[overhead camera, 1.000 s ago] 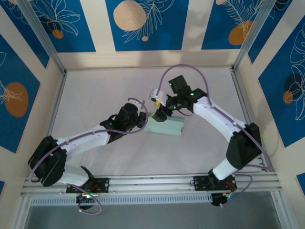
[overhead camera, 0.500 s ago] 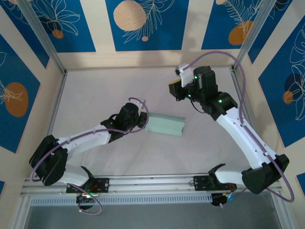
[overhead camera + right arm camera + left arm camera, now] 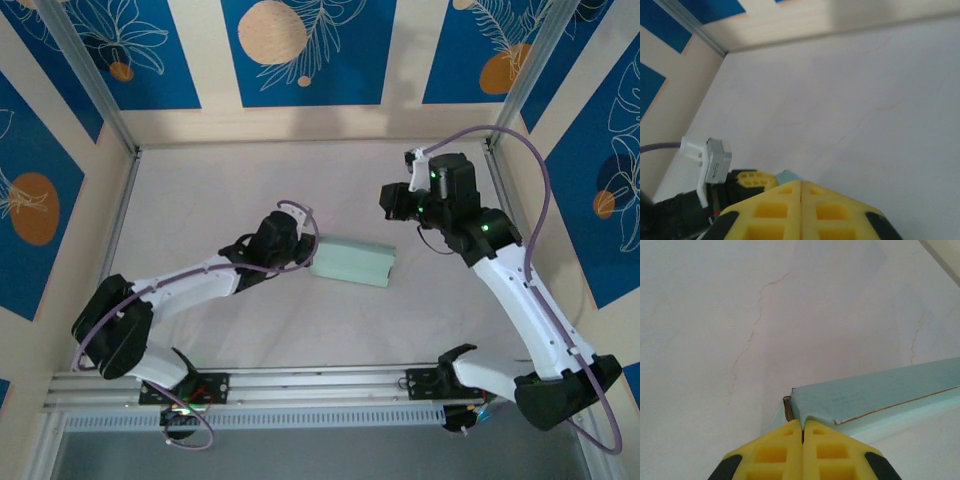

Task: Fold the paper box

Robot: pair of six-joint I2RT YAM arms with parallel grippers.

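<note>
The paper box [image 3: 352, 262], judged nearly folded, is lain near the table's centre and touched at its left end by the left gripper [image 3: 308, 250], jaws pressed together, while the right gripper [image 3: 392, 200], likewise shut and empty, is held toward the far right corner, so a final end tuck seems called for.

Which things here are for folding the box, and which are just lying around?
For the job:
paper box
left claw, shut on the box's end
right claw, shut, away from the box

Just around:
table
blue patterned walls
purple cable
</note>
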